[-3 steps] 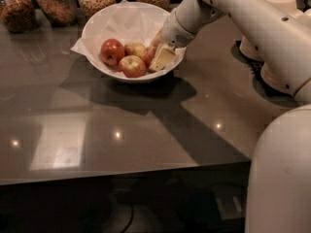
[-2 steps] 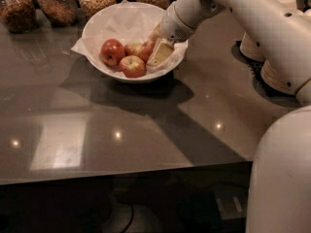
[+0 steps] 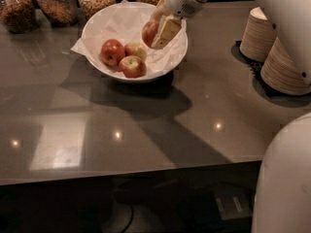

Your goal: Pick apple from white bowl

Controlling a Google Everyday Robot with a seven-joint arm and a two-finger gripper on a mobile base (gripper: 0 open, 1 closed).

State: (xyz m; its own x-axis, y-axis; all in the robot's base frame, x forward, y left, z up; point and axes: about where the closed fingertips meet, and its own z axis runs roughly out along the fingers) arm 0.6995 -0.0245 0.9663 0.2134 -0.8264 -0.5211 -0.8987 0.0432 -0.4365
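Tool (image 3: 158, 32) is clamping the rosy apple (image 3: 148, 33) from both sides and holding it raised over the right half of the white bowl (image 3: 130, 77) on the table (image 3: 146, 130), likely so it is clearing the three other apples (image 3: 112, 51) resting inside.

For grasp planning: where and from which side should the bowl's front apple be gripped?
Front apple across its round middle, from above; bowl wall and neighbouring apples block its sides. The gripper hovers over the bowl, shut on a fourth apple.
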